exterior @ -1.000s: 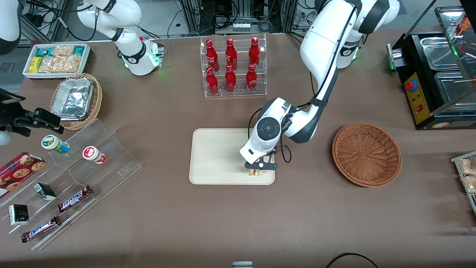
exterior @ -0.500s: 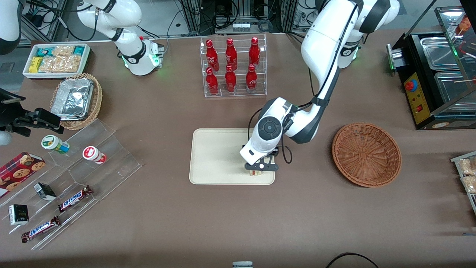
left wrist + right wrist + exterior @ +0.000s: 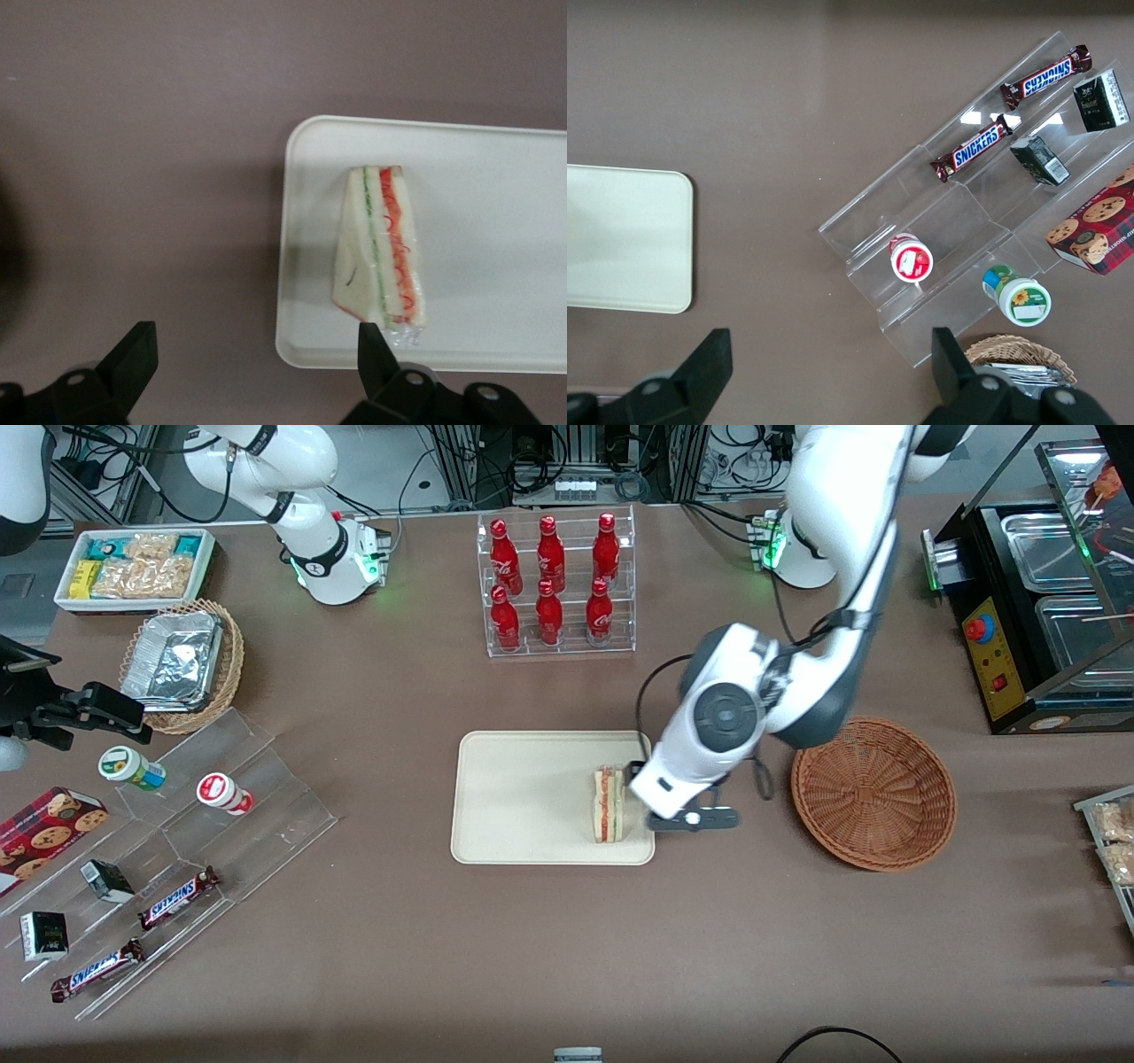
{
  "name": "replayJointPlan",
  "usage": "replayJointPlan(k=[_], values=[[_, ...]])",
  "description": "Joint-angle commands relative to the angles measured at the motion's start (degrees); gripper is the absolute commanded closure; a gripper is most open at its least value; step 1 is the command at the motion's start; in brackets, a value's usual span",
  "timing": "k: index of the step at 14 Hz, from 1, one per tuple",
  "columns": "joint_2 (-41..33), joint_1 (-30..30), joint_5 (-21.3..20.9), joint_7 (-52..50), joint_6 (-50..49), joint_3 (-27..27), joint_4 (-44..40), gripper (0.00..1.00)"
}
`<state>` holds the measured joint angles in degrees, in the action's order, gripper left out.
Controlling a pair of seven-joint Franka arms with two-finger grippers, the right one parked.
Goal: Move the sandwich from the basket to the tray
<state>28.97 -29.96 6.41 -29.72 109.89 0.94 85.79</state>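
The sandwich (image 3: 608,805) lies on the cream tray (image 3: 514,797), near the tray's edge toward the working arm's end; its red and green filling shows. It also shows in the left wrist view (image 3: 381,250), resting on the tray (image 3: 496,266). My left gripper (image 3: 693,819) (image 3: 257,341) is open and empty, raised above the bare table between the tray and the reddish-brown wicker basket (image 3: 873,793). The basket holds nothing.
A clear rack of red bottles (image 3: 554,584) stands farther from the front camera than the tray. A clear stepped stand with snack bars and cups (image 3: 177,841), a tan basket with a foil container (image 3: 182,660) and a white snack bin (image 3: 133,567) lie toward the parked arm's end. A black appliance (image 3: 1036,593) stands at the working arm's end.
My gripper let go of the sandwich, opened, rose and moved off the tray toward the basket. The sandwich now lies uncovered on the tray.
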Motion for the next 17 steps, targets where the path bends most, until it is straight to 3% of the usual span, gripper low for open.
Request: replayJointPlan(k=[1,7,10,13,17], values=[[-5.75,3.67,-0.26,0.72,-0.11,-0.50,5.08,0.00],[-16.47,14.39,-0.43,14.05,-5.01,-0.41,11.33,0.00],[-19.91,16.78,-6.74,14.87,-10.12,-0.41,11.68,0.00],[-22.80,20.72,-6.85,17.31,-12.41,-0.50,11.68,0.00],[-26.59,25.12,-6.76,29.34,-16.28,-0.41,10.72,0.00]])
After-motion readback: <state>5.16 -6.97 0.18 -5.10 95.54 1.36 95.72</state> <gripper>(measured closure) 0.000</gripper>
